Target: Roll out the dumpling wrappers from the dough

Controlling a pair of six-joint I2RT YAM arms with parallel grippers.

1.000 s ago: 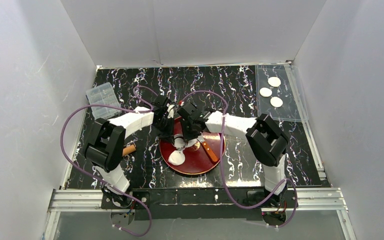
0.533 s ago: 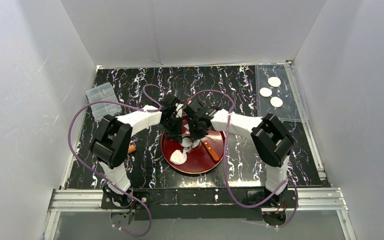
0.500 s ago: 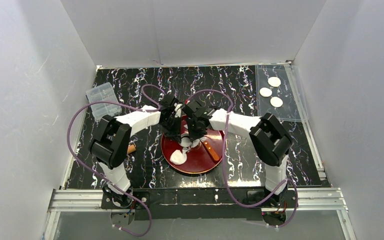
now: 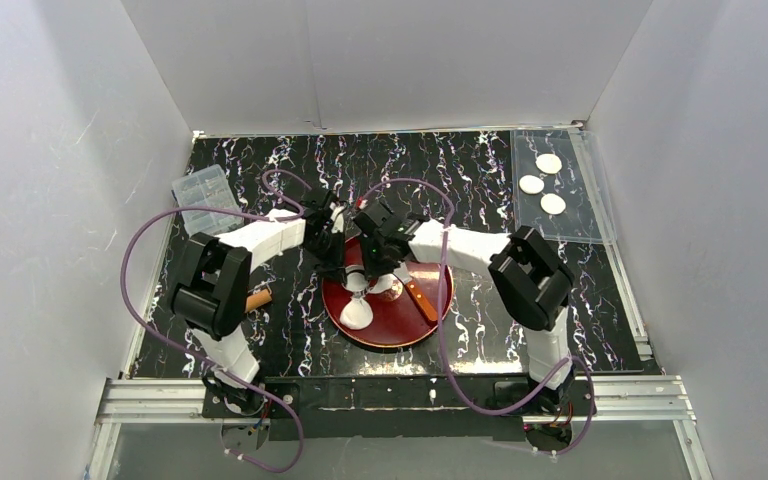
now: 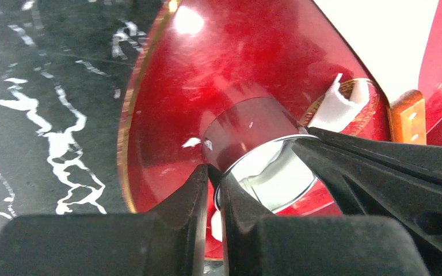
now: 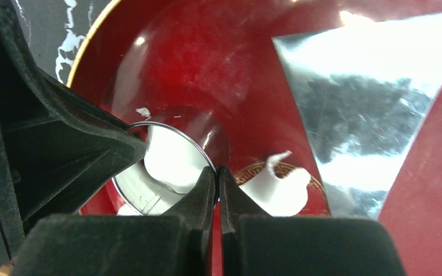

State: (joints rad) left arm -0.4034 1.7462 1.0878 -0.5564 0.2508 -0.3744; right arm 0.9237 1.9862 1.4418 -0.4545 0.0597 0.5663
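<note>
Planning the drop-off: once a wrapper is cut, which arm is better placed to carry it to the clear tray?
Likely the right: the right gripper pinches the metal ring, and the clear tray lies far right, on its side.

plate (image 4: 400,325): on the counter (image 4: 480,170), under both tools.
ring (image 5: 253,123): on the plate, between left tool (image 5: 214,172) and right tool (image 6: 217,171).
dumpling wrappers (image 4: 532,184): well right of the right tool.

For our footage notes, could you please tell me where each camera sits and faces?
Top external: above, behind the bases, looking down at the table; both arms show.
Left wrist: on the left arm, facing the red plate; left pincer grips the metal ring.
Right wrist: on the right arm, facing the plate; right pincer shows shut.
Wrist views share the ring.
</note>
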